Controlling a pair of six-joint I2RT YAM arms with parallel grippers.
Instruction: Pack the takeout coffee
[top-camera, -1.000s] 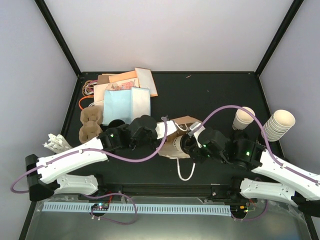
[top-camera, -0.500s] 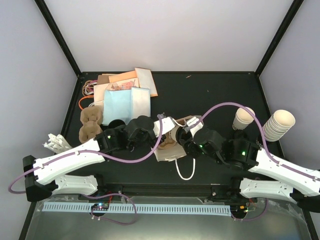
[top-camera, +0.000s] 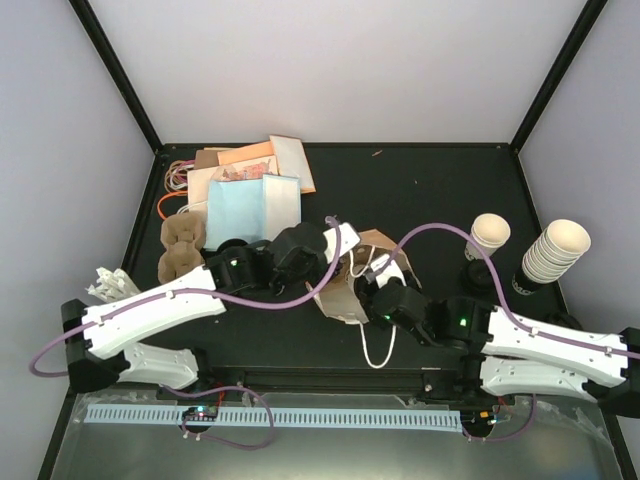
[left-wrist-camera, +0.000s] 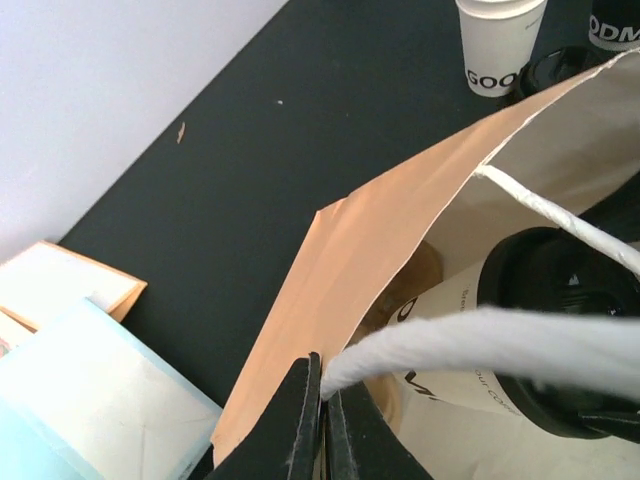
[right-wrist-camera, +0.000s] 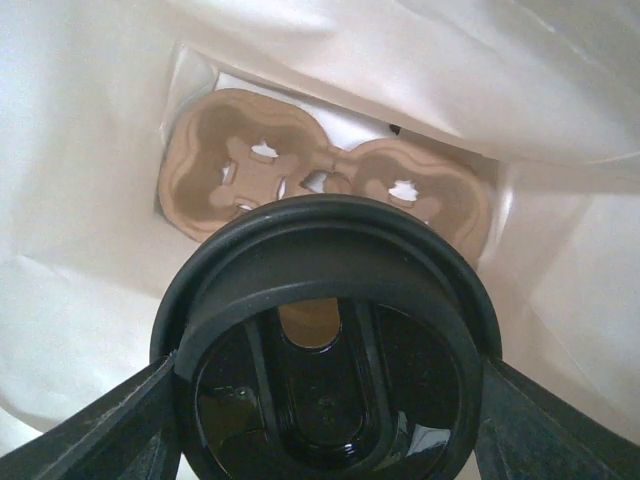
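Left pincer (left-wrist-camera: 322, 405) pinches the brown paper bag (left-wrist-camera: 400, 215) by its cord (left-wrist-camera: 480, 340). Right pincer (right-wrist-camera: 325, 425) (clasping the black-lidded white paper cup (right-wrist-camera: 320, 250)) should lower it inside.

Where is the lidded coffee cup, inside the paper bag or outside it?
Inside: the coffee cup, held by the right gripper, has paper bag walls around it and a carrier below.

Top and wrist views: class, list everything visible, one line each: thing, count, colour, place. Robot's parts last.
paper bag: one, brown outside, white inside, table centre
takeout coffee: one, white, black lid, inside bag
cup carrier: one, brown, bag bottom
spare carriers: count unclear, brown, left
lidless cups: stack plus one, cream, right
papers: pile, blue, tan and orange, back left
left gripper: one, black, shut on bag handle
right gripper: one, black, shut on takeout coffee
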